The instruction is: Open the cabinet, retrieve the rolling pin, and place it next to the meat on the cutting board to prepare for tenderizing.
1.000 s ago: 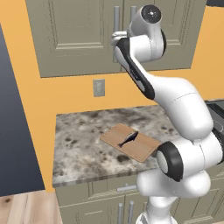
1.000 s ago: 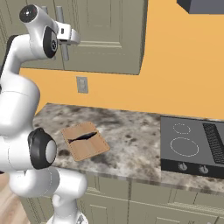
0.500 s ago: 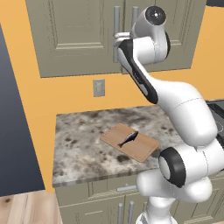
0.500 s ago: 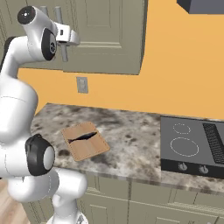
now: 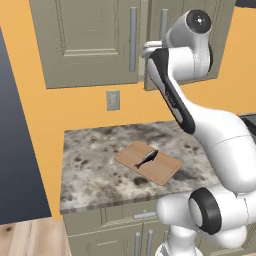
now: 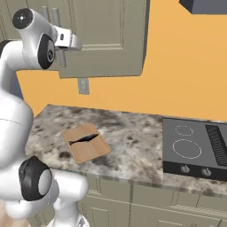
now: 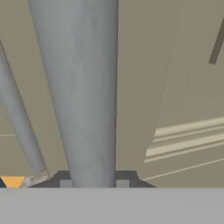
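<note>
Claw (image 7: 91, 181) clenched on right door handle (image 7: 81, 87) — cabinet (image 5: 90, 40) door now slightly ajar.

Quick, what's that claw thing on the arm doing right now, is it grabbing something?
End effector: closed on the long silver handle of the right door of the wall cabinet.

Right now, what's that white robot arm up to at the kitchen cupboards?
The arm has its end effector shut on the long silver handle of the right door of the cabinet, and that door already stands slightly ajar. Below on the counter, the meat lies on the cutting board, waiting. The rolling pin it is after is presumably behind the doors.
</note>
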